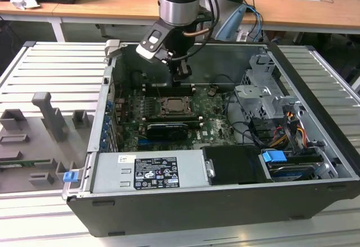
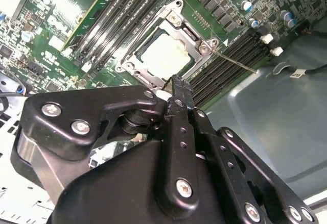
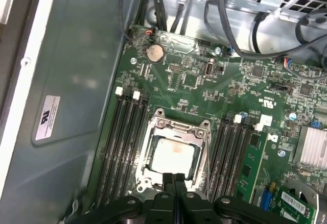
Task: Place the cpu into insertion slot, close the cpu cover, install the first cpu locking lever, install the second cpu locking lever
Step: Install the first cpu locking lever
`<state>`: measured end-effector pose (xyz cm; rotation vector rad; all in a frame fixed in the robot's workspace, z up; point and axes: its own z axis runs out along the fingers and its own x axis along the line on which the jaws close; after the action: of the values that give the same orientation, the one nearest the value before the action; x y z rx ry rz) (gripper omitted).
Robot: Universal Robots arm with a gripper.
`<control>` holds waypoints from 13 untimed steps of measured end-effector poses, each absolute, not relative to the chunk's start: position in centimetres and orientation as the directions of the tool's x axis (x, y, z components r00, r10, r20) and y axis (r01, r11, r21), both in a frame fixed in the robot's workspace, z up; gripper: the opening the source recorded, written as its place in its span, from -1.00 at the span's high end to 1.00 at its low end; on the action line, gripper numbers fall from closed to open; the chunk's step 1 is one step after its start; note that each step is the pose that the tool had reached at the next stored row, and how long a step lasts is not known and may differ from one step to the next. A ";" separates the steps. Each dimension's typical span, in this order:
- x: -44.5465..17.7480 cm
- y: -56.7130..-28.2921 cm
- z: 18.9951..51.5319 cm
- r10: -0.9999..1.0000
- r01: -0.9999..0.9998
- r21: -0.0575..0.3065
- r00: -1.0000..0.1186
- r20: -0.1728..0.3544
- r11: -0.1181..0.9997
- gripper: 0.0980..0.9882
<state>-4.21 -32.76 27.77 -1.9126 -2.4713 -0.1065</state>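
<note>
The cpu, a pale square chip, lies in its socket on the green motherboard, as seen in the first wrist view and the second wrist view. The cpu cover, a silvery frame, lies flat around the chip. A thin metal locking lever sticks out sideways from one socket corner. My gripper hangs just above the socket's far edge in the exterior view. Its black fingers are shut together with nothing between them in both wrist views.
Black memory slots flank the socket on both sides. A long black card lies nearer the case front, with the power supply beyond it. A drive cage and cables fill the exterior view's right. A grey fixture tray lies outside the case.
</note>
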 end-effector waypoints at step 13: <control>-4.2 -32.8 27.8 0.924 0.925 0.045 -0.380 0.053 0.378 0.98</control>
<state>-4.18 -32.76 27.77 -1.7387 -2.5911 -0.1046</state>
